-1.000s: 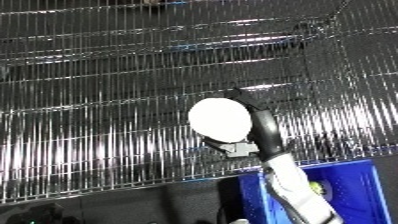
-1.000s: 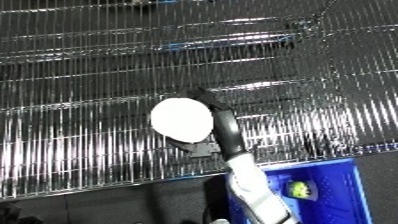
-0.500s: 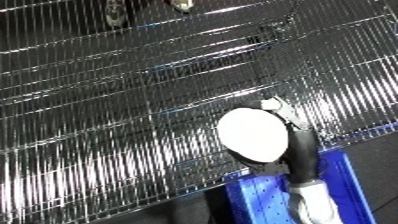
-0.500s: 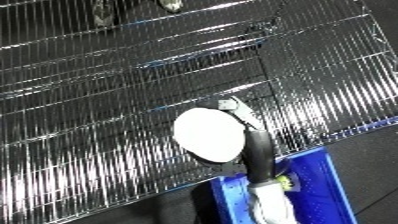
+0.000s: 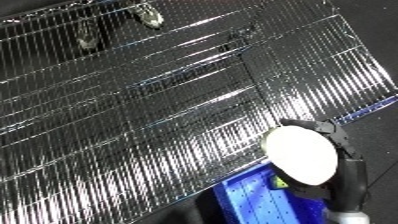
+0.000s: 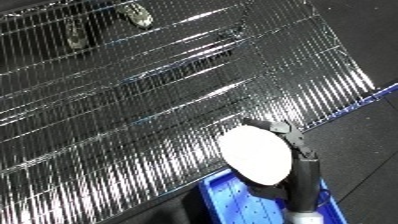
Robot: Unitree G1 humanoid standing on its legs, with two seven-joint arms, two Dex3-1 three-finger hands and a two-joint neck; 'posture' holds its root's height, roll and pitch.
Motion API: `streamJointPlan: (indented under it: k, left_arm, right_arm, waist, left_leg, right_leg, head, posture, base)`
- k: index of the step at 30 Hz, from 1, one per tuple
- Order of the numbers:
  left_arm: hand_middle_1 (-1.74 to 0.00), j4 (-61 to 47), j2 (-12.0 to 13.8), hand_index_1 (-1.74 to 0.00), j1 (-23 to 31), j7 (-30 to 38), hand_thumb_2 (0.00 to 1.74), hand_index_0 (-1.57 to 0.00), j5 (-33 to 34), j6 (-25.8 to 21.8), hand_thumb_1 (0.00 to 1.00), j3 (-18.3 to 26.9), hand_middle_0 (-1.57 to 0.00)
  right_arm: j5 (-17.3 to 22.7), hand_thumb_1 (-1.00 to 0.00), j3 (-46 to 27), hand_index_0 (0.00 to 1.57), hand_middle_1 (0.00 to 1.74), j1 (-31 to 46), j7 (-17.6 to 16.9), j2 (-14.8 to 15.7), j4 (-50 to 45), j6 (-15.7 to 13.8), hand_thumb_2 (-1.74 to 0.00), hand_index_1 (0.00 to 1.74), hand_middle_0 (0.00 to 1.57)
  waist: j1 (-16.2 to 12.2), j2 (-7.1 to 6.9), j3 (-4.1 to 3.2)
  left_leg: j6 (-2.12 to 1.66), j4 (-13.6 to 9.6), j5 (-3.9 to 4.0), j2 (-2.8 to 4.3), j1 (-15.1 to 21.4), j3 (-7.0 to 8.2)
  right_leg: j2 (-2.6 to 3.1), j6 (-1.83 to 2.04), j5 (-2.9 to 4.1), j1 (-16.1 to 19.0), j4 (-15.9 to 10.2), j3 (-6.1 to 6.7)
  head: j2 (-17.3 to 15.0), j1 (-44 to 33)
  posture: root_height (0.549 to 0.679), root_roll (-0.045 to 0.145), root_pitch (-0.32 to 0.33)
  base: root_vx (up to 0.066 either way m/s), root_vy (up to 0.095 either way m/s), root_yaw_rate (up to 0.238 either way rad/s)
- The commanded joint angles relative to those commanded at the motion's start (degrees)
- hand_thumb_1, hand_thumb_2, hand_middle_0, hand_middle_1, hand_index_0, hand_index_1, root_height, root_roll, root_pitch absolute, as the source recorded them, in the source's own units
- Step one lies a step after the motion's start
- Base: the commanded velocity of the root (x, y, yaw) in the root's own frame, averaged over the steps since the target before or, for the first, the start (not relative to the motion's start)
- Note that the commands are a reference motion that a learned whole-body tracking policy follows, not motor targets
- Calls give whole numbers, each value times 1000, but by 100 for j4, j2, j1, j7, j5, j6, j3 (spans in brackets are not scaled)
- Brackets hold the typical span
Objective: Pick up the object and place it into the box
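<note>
White and oval, the object (image 6: pixel 256 154) sits in the right hand (image 6: pixel 289 136), whose black fingers curl round its far edge while the palm backs it from behind; that grip presents the broad pale face to the camera and lets the forearm carry it without it sliding. It is held in the air, low at the right, straddling the near edge of the wire rack (image 5: pixel 160 95) and the top of the blue bin (image 6: pixel 233 198). By my reading, the carry is nearly over: the object hangs just above the bin's rim, so the hand need only come a little further over the opening and let go.

Against the earlier views, the whole scene has tilted and slid, which is the head turning, not the rack moving. The hand with the object has travelled from over the wire mesh toward the lower right, and less of the bin now shows beneath it. The left hand appears in neither view.
</note>
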Motion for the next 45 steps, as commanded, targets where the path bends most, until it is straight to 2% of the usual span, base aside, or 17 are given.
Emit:
streamJointPlan:
  k: [3, 7, 12, 15, 19, 25, 30, 38, 41, 45]
  left_arm:
    - [-1740, 13, 26, -1740, 56, -9, 1740, -1570, -41, -28, 1000, 104, -1570]
    - [-1740, 42, 30, -1740, 123, -27, 1740, -1570, -85, -124, 1000, 198, -1570]
    - [-1740, 123, -4, -1740, 161, -48, 1740, -1570, -154, -283, 1000, 226, -1570]
    - [-1740, 134, -18, -1740, 133, -64, 1740, -1570, -194, -323, 1000, 192, -1570]
    - [-1740, 166, -25, -1740, 76, -73, 1740, -1570, -256, -328, 1000, 102, -1570]
    - [-1740, 195, -90, -1740, -15, -15, 1740, -1570, -279, -296, 1000, -22, -1570]
    - [-1740, 198, -123, -1740, -22, 39, 1740, -1570, -295, -278, 1000, -59, -1570]
    - [-1740, 199, -151, -1740, -10, 18, 1740, -1570, -307, -295, 1000, -85, -1570]
    - [-1740, 194, -159, -1740, -10, 17, 1740, -1570, -308, -282, 1000, -92, -1570]
    - [-1740, 132, -172, -1740, 10, 39, 1740, -1570, -298, -234, 1000, -114, -1570]
  right_arm:
    - [160, -650, -121, 1020, 1131, 194, -125, 34, 131, -80, -1131, 1131, 1020]
    - [532, -650, -256, 1020, 1131, 425, -191, 157, 445, -279, -1131, 1131, 1020]
    - [1146, -650, -444, 1020, 1131, 665, -1, 227, 991, -638, -1131, 1131, 1020]
    - [1551, -500, -578, 785, 870, 723, 102, 179, 1322, -857, -870, 870, 785]
    - [1749, -300, -628, 471, 522, 706, 133, 101, 1607, -990, -522, 522, 471]
    - [1816, 0, -602, 0, 0, 654, 186, 28, 1852, -1025, 0, 0, 0]
    - [1615, 0, -557, 0, 0, 680, 112, 20, 1811, -1038, 0, 0, 0]
    - [1491, 0, -486, 0, 0, 731, 59, 67, 1692, -969, 0, 0, 0]
    - [1485, 0, -475, 0, 0, 741, 160, 69, 1617, -918, 0, 0, 0]
    - [1260, 0, -424, 0, 0, 752, 294, 65, 1386, -814, 0, 0, 0]
  waist:
    - [-80, -4, -9]
    - [-189, 1, 15]
    - [-326, 26, 67]
    - [-365, 69, 92]
    - [-391, 145, 94]
    - [-413, 235, 90]
    - [-424, 260, 106]
    - [-428, 234, 159]
    - [-418, 205, 170]
    - [-375, 164, 176]
  left_leg:
    - [-8, -85, 29, 18, 54, 20]
    - [-29, -270, 115, 35, 143, 46]
    - [-63, -407, 181, 25, 259, 82]
    - [-87, -460, 193, -31, 341, 86]
    - [-107, -554, 209, -98, 463, 103]
    - [-119, -690, 259, -174, 611, 110]
    - [-121, -775, 318, -202, 636, 80]
    - [-132, -768, 393, -197, 560, 25]
    - [-139, -742, 429, -183, 539, 3]
    - [-160, -680, 486, -165, 504, -35]
  right_leg:
    - [28, 12, 31, 55, -98, 37]
    - [63, 29, 104, 118, -266, 90]
    - [108, 20, 150, 211, -400, 182]
    - [109, 11, 168, 289, -487, 229]
    - [87, 5, 192, 370, -578, 252]
    - [71, -14, 211, 446, -644, 285]
    - [92, -35, 207, 433, -650, 287]
    - [132, -61, 217, 378, -615, 261]
    - [135, -72, 217, 394, -618, 238]
    - [109, -86, 209, 440, -626, 191]
  head:
    - [33, 315]
    - [88, 834]
    - [160, 1245]
    - [198, 1462]
    - [131, 1697]
    - [-25, 1745]
    - [-83, 1712]
    - [-184, 1576]
    - [-327, 1344]
    - [-620, 771]
  posture:
    - [628, 49, 57]
    - [632, 53, 60]
    - [636, 65, 58]
    - [639, 74, 55]
    - [641, 82, 50]
    - [643, 90, 41]
    - [643, 93, 42]
    - [642, 96, 44]
    - [642, 97, 43]
    - [642, 99, 37]
  base:
    - [-38, 0, -195]
    - [-42, 23, -184]
    - [-20, 61, -131]
    - [-10, 53, -25]
    - [9, 47, 15]
    - [31, 42, 12]
    - [10, 6, 17]
    - [-4, -13, 5]
    - [12, -16, -6]
    - [20, -24, 28]
